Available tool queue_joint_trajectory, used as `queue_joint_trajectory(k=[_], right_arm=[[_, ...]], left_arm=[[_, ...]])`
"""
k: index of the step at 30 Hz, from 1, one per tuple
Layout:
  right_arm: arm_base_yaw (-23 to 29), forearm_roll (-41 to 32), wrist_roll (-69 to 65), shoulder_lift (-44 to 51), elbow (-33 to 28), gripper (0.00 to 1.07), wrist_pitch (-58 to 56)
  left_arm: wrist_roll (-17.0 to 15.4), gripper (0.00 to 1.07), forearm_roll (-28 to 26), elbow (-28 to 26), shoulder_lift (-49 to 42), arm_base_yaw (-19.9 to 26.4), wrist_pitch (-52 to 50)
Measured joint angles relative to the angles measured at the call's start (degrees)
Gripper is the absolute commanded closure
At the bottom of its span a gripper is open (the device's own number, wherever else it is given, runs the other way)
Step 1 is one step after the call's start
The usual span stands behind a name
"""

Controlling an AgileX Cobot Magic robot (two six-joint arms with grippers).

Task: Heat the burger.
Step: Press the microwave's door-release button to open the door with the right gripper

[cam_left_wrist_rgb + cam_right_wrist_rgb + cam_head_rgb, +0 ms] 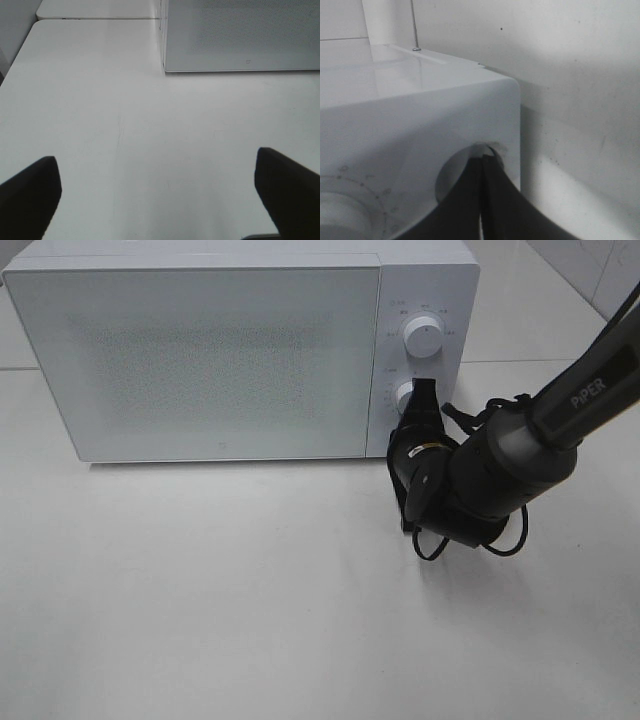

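Microwave door [200,350] closed, right jaws pinched together at its lower knob [402,394], left jaws wide over table [150,140].

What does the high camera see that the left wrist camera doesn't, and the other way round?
Only the high view: the upper knob, the lower knob, and the right arm with the right gripper shut, its tips at the lower knob. Only the left wrist view: the left gripper, open, fingers wide apart above the table. Both: the closed microwave door and the white table.
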State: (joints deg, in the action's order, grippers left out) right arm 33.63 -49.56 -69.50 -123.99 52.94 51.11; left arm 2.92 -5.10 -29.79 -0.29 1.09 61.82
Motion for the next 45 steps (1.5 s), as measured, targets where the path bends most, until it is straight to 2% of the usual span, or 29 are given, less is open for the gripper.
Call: queue_joint_trajectory(k=[16, 45], right_arm=[[1.26, -6.93, 1.09, -2.69, 4.93, 1.07, 1.66], [0.97, -5.33, 1.09, -0.46, 3.32, 1.07, -0.57]], left_arm=[[0.00, 0.09, 0.00, 0.00, 0.00, 0.00, 0.00], [0.00, 0.09, 0.00, 0.00, 0.00, 0.00, 0.00]])
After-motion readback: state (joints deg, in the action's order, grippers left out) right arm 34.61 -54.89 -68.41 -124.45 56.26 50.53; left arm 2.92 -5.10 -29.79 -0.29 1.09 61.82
